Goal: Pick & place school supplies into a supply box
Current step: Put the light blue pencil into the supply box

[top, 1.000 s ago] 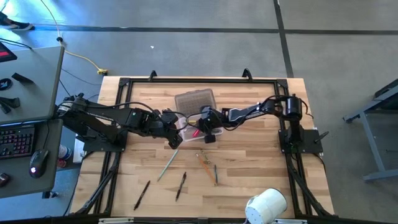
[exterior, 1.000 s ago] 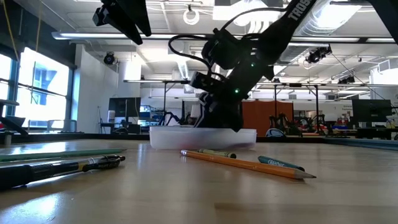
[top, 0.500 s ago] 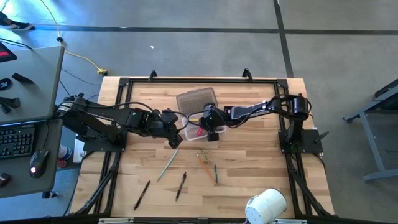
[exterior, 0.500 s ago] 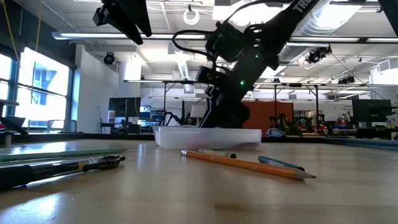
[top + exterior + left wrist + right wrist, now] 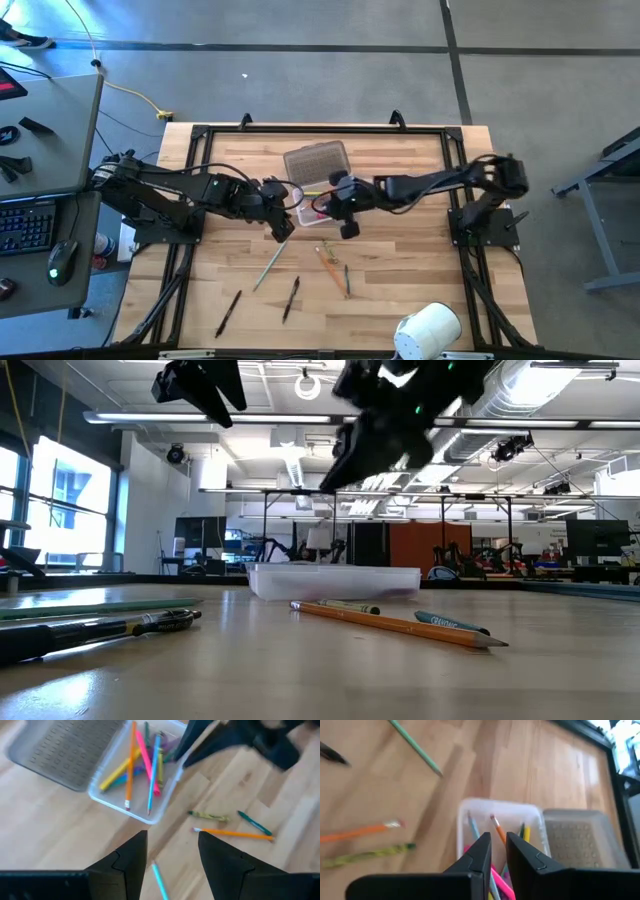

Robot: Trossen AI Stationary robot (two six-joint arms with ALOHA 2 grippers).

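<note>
The supply box (image 5: pixel 312 203) sits open on the wooden table (image 5: pixel 420 270), its ribbed grey lid (image 5: pixel 314 161) folded flat behind it, and holds a loose bundle of pens and pencils (image 5: pixel 142 762) in pink, orange, yellow, blue and green. The right claw (image 5: pixel 345 205) hangs in the air just above the box's near corner; in its own wrist view the two fingers (image 5: pixel 475 857) stand close together with a narrow gap and nothing between them. The left claw (image 5: pixel 281 222) waits just off the box's other side, its fingers (image 5: pixel 132 857) half open and empty, raised above the table in the low view. Beyond the right claw, toward the table's front edge, lie an orange pencil (image 5: pixel 329 261), a short olive stick (image 5: pixel 208 815) and a teal pen (image 5: pixel 346 279) close together. Below the left claw a long pale green pencil (image 5: pixel 270 263) lies slanted, and farther out two black pens (image 5: pixel 291 298) rest apart. A fat white roll (image 5: pixel 428 331) stands at the front edge, well away from both claws.
</note>
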